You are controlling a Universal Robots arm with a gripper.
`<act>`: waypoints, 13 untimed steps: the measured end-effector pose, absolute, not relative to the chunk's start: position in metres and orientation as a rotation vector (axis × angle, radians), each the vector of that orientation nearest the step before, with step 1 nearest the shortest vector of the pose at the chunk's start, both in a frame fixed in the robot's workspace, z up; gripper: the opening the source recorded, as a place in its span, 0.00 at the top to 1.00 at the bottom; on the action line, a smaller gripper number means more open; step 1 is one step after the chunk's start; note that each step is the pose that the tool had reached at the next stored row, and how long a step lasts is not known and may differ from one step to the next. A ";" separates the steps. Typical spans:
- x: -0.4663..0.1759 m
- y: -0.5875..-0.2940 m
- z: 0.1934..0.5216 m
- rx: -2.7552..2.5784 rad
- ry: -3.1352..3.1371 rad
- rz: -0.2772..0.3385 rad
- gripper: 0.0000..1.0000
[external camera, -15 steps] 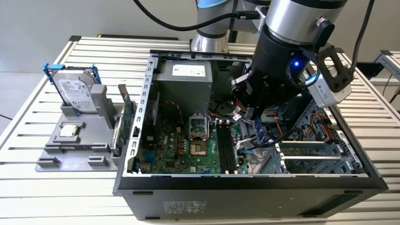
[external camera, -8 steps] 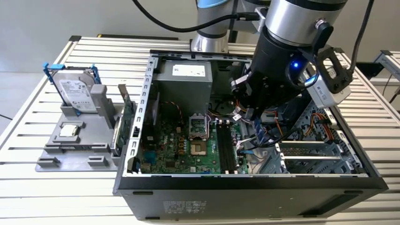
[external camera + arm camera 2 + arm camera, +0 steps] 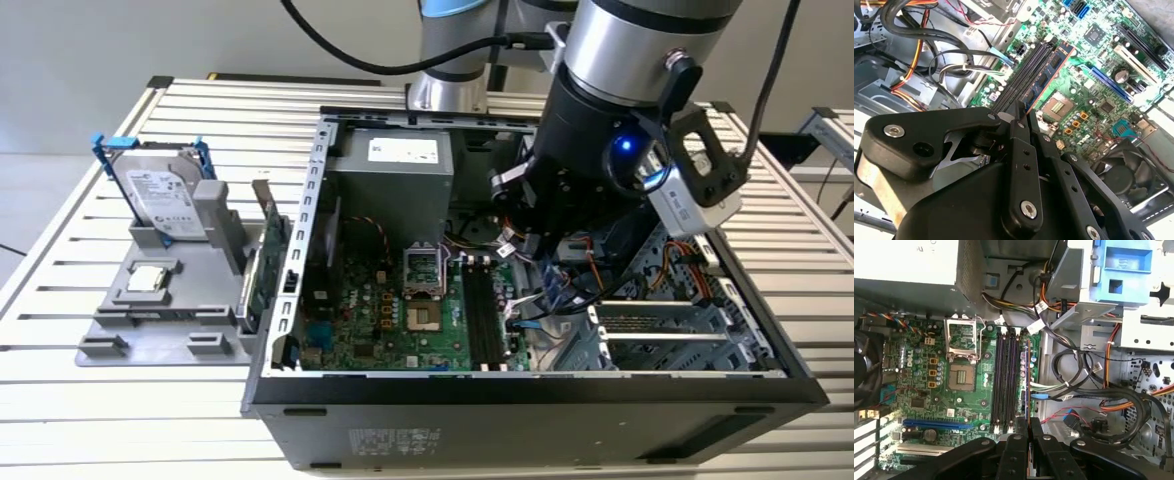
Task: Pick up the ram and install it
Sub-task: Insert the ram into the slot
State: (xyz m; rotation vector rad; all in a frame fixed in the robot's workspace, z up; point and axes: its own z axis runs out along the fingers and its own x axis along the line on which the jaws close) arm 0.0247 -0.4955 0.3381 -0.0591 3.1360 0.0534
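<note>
The ram (image 3: 1050,67) is a thin bluish-green stick with dark chips. In the first wrist view I see the ram (image 3: 1027,385) edge-on. My gripper (image 3: 1020,114) is shut on one end of it, black fingers (image 3: 1017,432) pressed against both faces. The stick runs parallel to the motherboard's long black slots (image 3: 1004,380) and is held well up, off to the cable side of them. Its lower edge does not touch a slot. In the exterior view my arm's wrist (image 3: 601,160) reaches down into the open computer case (image 3: 534,395), to the right of the slots (image 3: 483,320).
A bundle of cables (image 3: 1089,390) lies close beside the slots. The CPU socket (image 3: 961,375) is on their other side, and a fan (image 3: 1124,175) sits beyond it. Outside the case, a grey fixture (image 3: 160,310) holds a hard drive (image 3: 160,195) and a green expansion card (image 3: 274,250).
</note>
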 end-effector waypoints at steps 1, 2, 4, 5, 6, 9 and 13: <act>0.025 -0.495 0.337 -0.052 3.136 0.053 1.00; 0.025 -0.495 0.336 -0.042 3.136 0.053 1.00; 0.025 -0.495 0.335 -0.025 3.136 0.053 1.00; 0.025 -0.495 0.334 -0.022 3.136 0.053 1.00; 0.025 -0.495 0.334 -0.021 3.135 0.053 1.00; 0.024 -0.495 0.333 -0.019 3.134 0.053 1.00; 0.024 -0.495 0.329 -0.008 3.133 0.053 1.00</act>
